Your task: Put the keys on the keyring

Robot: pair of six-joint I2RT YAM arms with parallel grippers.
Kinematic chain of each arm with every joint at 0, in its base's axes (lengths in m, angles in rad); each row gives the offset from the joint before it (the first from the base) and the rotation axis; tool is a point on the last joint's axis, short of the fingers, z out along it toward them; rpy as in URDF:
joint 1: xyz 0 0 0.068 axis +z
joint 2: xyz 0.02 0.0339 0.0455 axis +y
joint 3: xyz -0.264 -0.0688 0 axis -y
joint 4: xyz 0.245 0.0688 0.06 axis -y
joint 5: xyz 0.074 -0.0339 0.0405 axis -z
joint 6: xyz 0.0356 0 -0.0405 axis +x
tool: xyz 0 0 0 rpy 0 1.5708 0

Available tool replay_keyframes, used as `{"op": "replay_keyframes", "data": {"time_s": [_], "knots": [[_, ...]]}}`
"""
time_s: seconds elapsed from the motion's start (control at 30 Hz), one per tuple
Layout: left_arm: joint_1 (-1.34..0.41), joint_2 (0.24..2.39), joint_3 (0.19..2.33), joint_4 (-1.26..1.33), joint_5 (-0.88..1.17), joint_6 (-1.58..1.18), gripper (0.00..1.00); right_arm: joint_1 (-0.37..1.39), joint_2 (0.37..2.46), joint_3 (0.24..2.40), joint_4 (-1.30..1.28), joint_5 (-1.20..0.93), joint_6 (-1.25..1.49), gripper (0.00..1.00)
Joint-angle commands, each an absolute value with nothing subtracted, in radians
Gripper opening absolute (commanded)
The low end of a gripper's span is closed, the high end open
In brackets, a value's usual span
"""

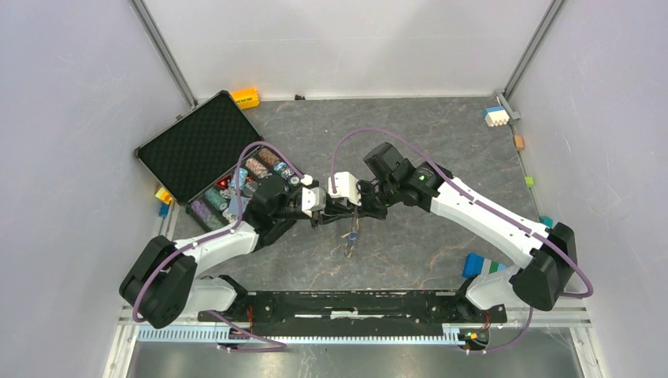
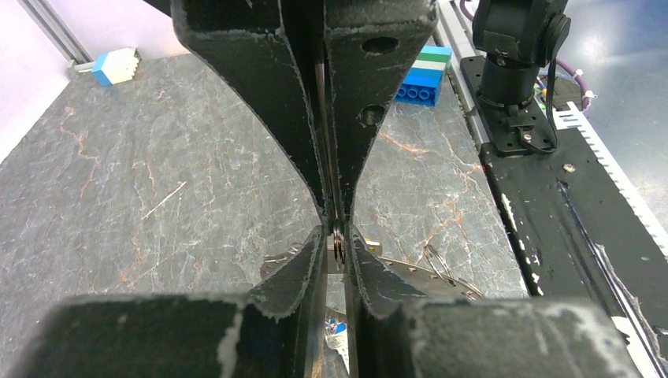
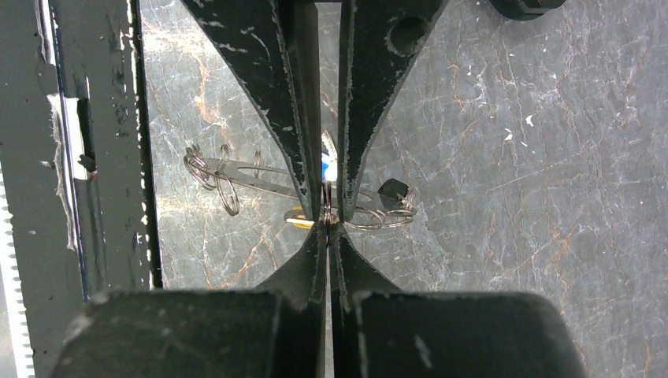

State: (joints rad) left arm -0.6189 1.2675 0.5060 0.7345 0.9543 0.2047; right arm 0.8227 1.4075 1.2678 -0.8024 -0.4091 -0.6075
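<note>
Both grippers meet tip to tip above the middle of the table. The keyring (image 3: 326, 206) is a thin silvery ring, seen edge-on. My right gripper (image 3: 327, 228) is shut on it. My left gripper (image 2: 337, 235) comes from the opposite side, its jaws a narrow slit apart astride the keyring (image 2: 338, 248). A blue-headed key (image 3: 329, 167) and a yellow-headed key (image 3: 303, 222) hang at the ring, and the blue key (image 2: 337, 324) shows through the left jaws. In the top view the keys (image 1: 352, 231) dangle under the left gripper (image 1: 340, 213) and right gripper (image 1: 361, 206).
A thin metal strip (image 3: 252, 179) with small wire rings hangs with the keys under the grippers. The open poker-chip case (image 1: 201, 146) stands at the back left. A blue-green block (image 1: 480, 266) sits by the right arm's base, and a black rail (image 1: 346, 303) runs along the near edge.
</note>
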Motion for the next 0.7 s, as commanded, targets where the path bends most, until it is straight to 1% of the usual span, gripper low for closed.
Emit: {"op": "replay_keyframes", "data": {"time_s": [0.0,0.33,0.67], "knots": [[-0.623,1.273,0.520,0.751,0.988,0.219,0.19,0.827,1.399,1.301,-0.769,-0.419,-0.605,0.00],[-0.624,1.273,0.518,0.745,0.996,0.219,0.19,0.827,1.391,1.281,-0.744,-0.429,-0.594,0.00],[-0.623,1.270,0.518,0.732,0.999,0.224,0.12,0.827,1.383,1.276,-0.731,-0.428,-0.590,0.00]]}}
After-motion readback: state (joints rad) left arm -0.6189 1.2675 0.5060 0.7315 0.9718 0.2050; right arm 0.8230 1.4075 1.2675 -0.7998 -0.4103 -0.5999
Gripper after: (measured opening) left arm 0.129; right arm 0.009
